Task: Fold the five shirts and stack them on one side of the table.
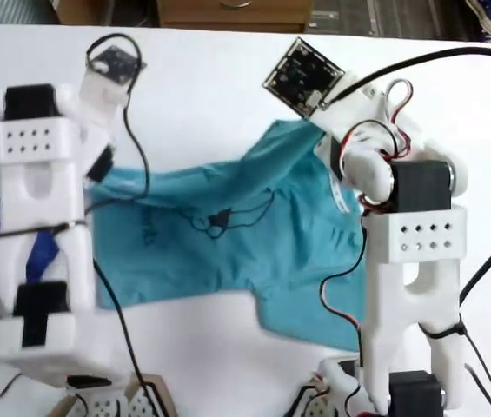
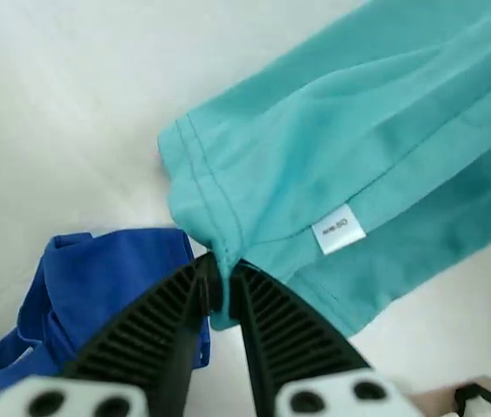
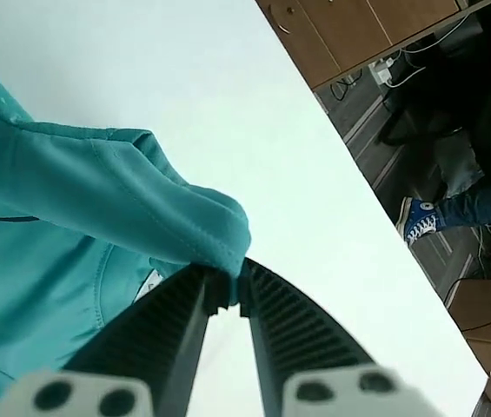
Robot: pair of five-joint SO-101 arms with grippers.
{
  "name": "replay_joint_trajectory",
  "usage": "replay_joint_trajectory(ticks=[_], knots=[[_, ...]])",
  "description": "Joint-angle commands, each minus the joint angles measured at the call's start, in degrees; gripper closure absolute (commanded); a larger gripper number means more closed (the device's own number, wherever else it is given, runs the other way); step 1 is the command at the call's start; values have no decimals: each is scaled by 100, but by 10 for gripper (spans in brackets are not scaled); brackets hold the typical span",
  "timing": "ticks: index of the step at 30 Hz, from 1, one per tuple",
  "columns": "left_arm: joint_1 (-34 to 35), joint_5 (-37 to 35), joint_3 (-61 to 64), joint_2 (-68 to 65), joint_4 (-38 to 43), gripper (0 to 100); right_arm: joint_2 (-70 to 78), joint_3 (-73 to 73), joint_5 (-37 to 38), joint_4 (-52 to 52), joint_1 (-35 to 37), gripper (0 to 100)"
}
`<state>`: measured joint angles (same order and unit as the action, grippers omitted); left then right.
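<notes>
Left tool (image 2: 219, 276), right tool (image 3: 225, 288) pinch teal shirt (image 1: 228, 234) — white table (image 1: 228, 78), wooden cabinets (image 3: 349, 35) behind.

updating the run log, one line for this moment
left gripper: shut on teal shirt hem | right gripper: shut on teal shirt | blue shirt: bunched beside left gripper

White arms (image 1: 41, 226), black servos (image 1: 421, 185), dark cables (image 1: 480, 52), ribbed end effector fingers (image 2: 154, 321).

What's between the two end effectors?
The teal shirt, spread across the table in the high view; left end effector and right end effector each pinch an edge.
</notes>
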<state>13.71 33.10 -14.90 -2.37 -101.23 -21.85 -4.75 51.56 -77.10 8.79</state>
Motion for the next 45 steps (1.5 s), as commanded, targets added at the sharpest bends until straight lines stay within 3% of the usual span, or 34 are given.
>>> replay_joint_trajectory(ticks=[1,15,30,45], knots=[[-18,114,444,686,0,980,-268,-53,-18,-127,-22,978],[-9,105,945,1108,-79,980,-1402,26,0,-971,-22,978],[62,316,2141,1143,-79,980,-2703,2549,26,-365,-48,978],[413,721,2914,1134,114,980,-3582,3771,35,-286,-57,978]])
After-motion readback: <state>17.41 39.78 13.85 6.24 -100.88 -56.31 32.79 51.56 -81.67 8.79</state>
